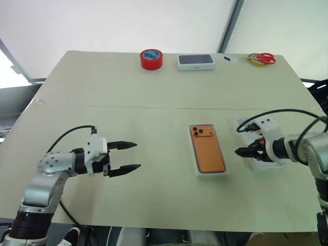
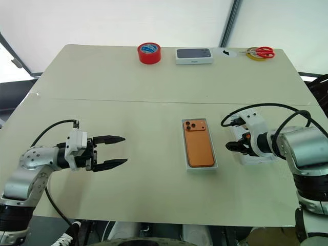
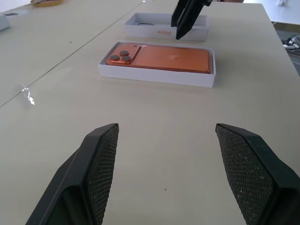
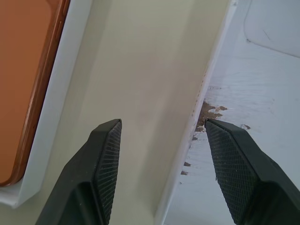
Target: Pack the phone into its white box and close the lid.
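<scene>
Pale beige table is seen under a white canopy, with a faint seam running across it from left to right. Along the far edge a red tape roll, a white box printed with a dark phone picture and red-handled scissors are laid out, well apart from the work area.

Near the middle of the table, slightly to the right, the phone is seen lying camera side up inside the white box, its lens block toward the far end. The packing step can therefore be judged as done. The lid is found just to the right of the box, open side up on the table, so the closing step is judged as not yet done.

The right gripper is held over the near-left edge of the lid, between lid and box; in the right wrist view its fingers are shown spread, one on either side of the lid's wall, with nothing pinched. No contact with the wall can be confirmed.

The left gripper is held at the left, well apart from the box, pointing toward it, with its fingers spread and empty.

What is left, by this reading: the lid has to be gripped, turned over, set squarely onto the box and pressed down.
</scene>
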`<control>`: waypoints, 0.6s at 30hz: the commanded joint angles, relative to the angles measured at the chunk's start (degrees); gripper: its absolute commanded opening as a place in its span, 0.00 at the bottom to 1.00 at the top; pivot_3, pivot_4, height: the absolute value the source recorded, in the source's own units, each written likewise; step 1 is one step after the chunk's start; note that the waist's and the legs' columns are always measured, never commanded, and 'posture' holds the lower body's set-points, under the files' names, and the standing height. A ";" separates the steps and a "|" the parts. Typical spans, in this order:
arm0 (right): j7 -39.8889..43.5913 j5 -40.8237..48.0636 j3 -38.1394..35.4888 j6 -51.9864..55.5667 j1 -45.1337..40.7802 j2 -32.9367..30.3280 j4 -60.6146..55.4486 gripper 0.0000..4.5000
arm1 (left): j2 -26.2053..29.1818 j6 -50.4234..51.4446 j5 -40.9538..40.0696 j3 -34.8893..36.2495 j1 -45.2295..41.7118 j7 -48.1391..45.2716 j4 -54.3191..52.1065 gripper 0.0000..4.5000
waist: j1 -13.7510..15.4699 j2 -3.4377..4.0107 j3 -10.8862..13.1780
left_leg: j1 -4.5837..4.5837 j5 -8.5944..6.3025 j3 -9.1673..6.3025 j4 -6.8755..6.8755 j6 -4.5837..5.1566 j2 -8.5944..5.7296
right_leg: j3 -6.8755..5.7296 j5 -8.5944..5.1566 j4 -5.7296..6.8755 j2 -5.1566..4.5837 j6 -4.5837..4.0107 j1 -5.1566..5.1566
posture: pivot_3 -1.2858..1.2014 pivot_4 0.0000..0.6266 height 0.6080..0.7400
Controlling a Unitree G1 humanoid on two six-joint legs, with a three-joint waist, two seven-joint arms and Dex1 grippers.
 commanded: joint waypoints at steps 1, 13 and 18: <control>-2.13 1.49 0.64 0.38 -2.38 0.33 4.11 0.65 | 0.54 -0.88 -0.93 1.18 1.21 1.12 -3.04 0.77 | -0.01 0.00 0.00 | 0.00 0.00 0.00 0.00 0.00 0.00 | 0.00 0.00 0.00 0.00 0.00 0.00 | 0.52 0.24 1.00; -9.26 2.48 1.80 0.38 -0.92 4.12 4.37 0.01 | 1.18 0.24 -1.49 1.74 5.61 5.15 -7.45 0.78 | -0.06 -0.46 -0.33 | 0.06 0.00 0.01 0.00 0.01 0.01 | 0.00 0.00 0.01 0.00 0.01 0.10 | 0.52 0.24 1.00; -12.24 -0.02 -0.92 -3.19 -5.46 6.15 7.19 0.00 | 1.02 1.96 -2.42 1.75 3.79 5.78 -4.78 0.51 | -0.43 -0.54 -0.39 | 0.08 0.00 0.00 -0.01 0.01 0.01 | 0.01 0.00 0.01 0.00 0.00 0.09 | 0.52 0.24 1.00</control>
